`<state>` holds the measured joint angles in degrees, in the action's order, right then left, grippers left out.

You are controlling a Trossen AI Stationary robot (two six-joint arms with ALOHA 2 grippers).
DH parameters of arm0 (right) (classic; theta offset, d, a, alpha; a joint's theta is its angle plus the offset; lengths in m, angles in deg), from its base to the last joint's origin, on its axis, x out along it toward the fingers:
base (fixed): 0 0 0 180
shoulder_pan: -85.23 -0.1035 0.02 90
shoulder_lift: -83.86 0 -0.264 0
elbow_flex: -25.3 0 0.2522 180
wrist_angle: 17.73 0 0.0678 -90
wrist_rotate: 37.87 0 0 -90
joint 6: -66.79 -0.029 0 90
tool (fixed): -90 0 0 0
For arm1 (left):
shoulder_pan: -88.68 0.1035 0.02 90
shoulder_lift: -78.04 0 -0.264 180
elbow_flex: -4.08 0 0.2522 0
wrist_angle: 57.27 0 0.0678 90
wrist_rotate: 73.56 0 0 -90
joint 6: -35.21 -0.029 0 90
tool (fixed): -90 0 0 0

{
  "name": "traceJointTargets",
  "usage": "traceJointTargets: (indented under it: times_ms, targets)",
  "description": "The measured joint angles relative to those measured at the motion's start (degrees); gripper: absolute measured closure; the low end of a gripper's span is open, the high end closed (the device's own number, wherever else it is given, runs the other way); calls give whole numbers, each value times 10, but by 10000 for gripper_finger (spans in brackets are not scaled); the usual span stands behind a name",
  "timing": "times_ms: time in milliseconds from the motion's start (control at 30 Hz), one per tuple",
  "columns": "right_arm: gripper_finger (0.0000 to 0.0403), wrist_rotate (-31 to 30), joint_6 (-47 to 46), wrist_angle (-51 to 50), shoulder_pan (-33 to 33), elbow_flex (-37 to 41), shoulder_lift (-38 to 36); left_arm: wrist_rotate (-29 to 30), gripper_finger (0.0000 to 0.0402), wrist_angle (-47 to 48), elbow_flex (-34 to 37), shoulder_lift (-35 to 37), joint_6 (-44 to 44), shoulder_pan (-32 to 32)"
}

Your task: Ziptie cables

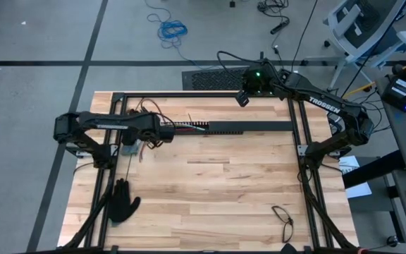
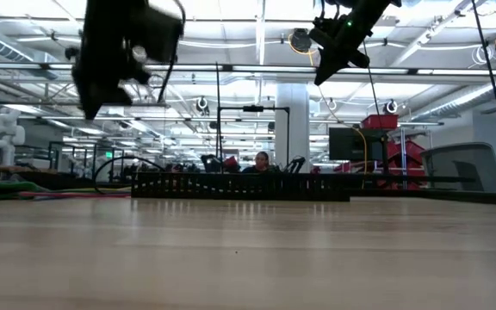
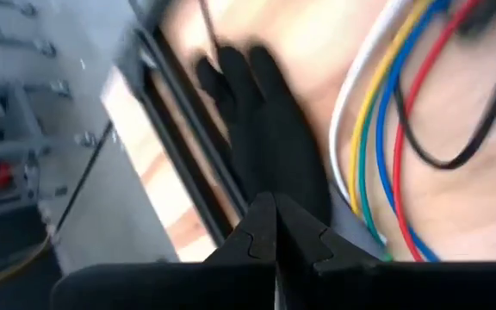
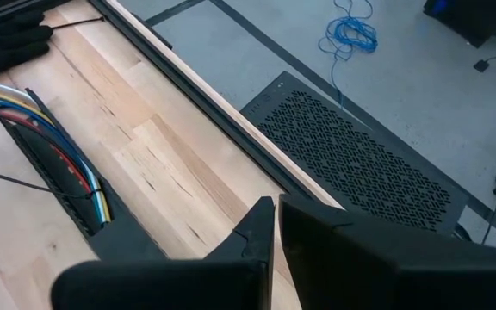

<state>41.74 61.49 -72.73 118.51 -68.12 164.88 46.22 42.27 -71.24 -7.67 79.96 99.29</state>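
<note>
**Both claws empty, cables lying loose**

My left gripper (image 3: 275,226) hangs over the table's (image 1: 217,190) left rear with its fingers pressed together on nothing. The cables (image 3: 384,129) lie on the wood just beside it, next to a black glove (image 3: 269,129). My right gripper (image 4: 275,226), slightly open and empty, waits above the far edge. The thin dark loop (image 3: 455,129) crossing the wires may be a ziptie; I can't be sure. Descending closed, I'd likely scatter the bundle or snag the glove.

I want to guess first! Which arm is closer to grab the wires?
Probably the left. Its shut pincer hangs right at the wires, while the right pincer, slightly open, waits up by the table's far edge.
</note>
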Motion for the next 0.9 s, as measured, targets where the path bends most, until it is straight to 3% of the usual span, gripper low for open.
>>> traceJointTargets:
  times_ms: [133,300,433,600,733,900]
  targets:
    - [385,0,0,0,0,0,0,35,401,32,-59,58,50,-22]
    - [385,0,0,0,0,0,0,-62,401,-123,-15,161,107,-30]
    - [385,0,1,6,0,0,0,-113,390,-197,42,194,143,-26]
    - [385,0,0,8,0,0,0,-194,324,-229,107,194,153,-23]
    - [385,0,0,8,0,0,0,-171,255,-244,134,194,152,-25]
    - [385,0,4,8,0,0,0,-156,191,-280,166,178,59,-33]
